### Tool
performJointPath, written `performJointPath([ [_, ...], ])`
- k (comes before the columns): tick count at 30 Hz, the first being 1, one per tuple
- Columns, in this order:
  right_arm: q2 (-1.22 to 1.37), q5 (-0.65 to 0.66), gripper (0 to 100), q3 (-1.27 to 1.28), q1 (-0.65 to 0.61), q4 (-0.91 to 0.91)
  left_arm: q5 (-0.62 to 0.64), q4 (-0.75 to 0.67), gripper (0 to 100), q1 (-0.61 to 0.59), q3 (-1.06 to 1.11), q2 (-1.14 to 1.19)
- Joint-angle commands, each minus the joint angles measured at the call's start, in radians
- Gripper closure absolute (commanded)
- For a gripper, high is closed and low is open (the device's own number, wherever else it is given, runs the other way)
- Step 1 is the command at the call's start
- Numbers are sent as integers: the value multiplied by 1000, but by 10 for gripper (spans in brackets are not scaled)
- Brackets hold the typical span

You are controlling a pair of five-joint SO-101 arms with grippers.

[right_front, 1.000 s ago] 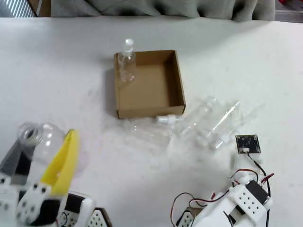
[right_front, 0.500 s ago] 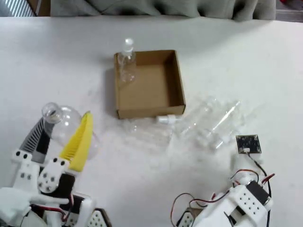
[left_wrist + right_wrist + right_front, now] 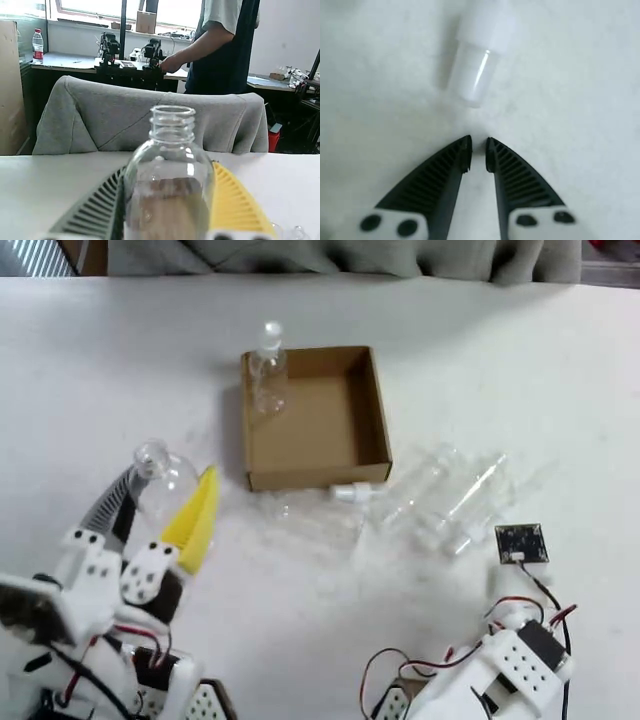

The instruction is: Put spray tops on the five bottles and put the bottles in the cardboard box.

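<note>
Table (image 3: 520, 360) holds everything, and the cardboard box (image 3: 318, 425) sits mid-table with its mouth up, so you can drop bottles straight in.

Your left gripper (image 3: 172, 480) is near the box's left front corner, clamped on an uncapped bottle (image 3: 158, 468). The grey and yellow fingers grip the body on either side. The neck points up and is open in the left wrist view (image 3: 171, 117), presumably held that way so a top can go on from above.

The loose clear bottles (image 3: 440, 495) lie on their sides in a heap in front of the box and off its right front corner. They're jumbled, so I can't tell how many there are.

One capped bottle (image 3: 267, 375) stands at the box's far left corner. It looks to be inside, against the wall, so count that one done.

A spray top (image 3: 356, 492) lies just off the box's front wall.

Your right gripper (image 3: 478, 149) is low over the table, jaws nearly together with nothing between them. A white spray top piece (image 3: 479, 67) lies just ahead of the tips, and that's probably your next pick.
</note>
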Motion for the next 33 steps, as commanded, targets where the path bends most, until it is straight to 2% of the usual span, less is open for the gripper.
performJointPath([
  [1,8,9,954,6,-33,-1,-11,-66,980,7,35,-1],
  [8,8,-5,954,-83,-16,13,-12,-83,980,8,132,-2],
  [13,8,-120,954,-284,64,148,-12,-114,980,8,212,-2],
  [21,19,-132,951,-624,61,381,-9,-219,980,2,344,-2],
  [24,21,-230,949,-694,54,387,-8,-281,980,-33,402,-2],
  [28,21,-299,949,-735,-33,394,-5,-388,980,-87,482,-2],
  [33,53,-362,949,-750,-139,390,-5,-420,980,-105,514,-2],
])
